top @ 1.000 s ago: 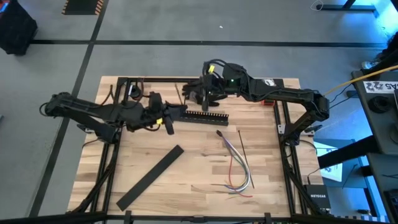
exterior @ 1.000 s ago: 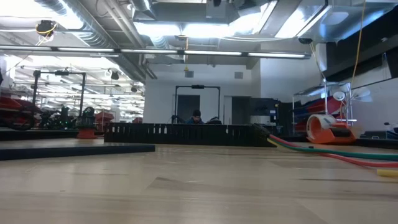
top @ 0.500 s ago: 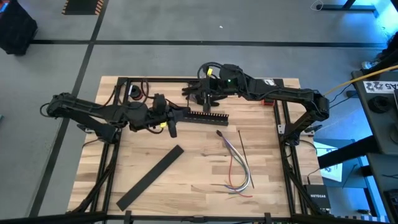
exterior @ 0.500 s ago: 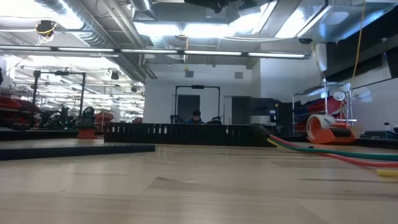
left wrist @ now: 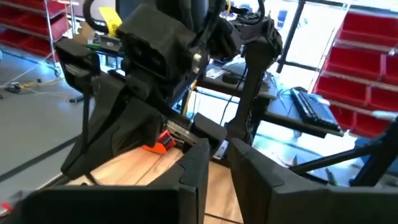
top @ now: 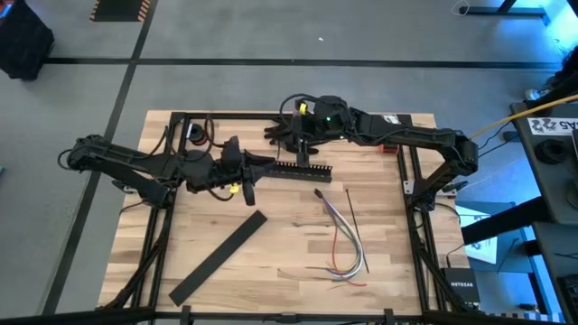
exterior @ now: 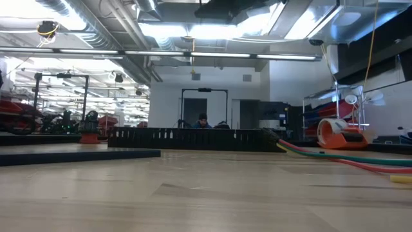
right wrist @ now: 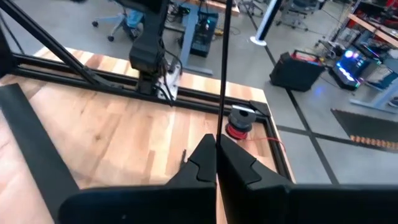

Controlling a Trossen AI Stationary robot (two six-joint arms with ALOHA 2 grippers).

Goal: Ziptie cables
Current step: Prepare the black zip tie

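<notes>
Cables and ziptie lying loose on a wooden table, away from both robot pincers.

Cables (top: pixel 343 248), a few thin curved wires in grey, white and red, are resting on the table (top: pixel 289 289), well apart from both pincers. The ziptie (top: pixel 354 217), a thin straight dark strip, is lying just beside them, on their side farther from the right pincer. The right pincer (top: pixel 300 155) is hovering over a black comb-slotted bar (top: pixel 302 169), its fingertips pressed together; in its wrist view a thin dark line is rising from between the tips of the pincer (right wrist: pixel 216 146), and what that line is cannot be told. The left pincer (top: pixel 260 163) is hovering high above the bar's left end, its fingers (left wrist: pixel 196 168) standing slightly spread and holding nothing. A flat black strip (top: pixel 219 257) is lying on the table near the left pincer.
</notes>
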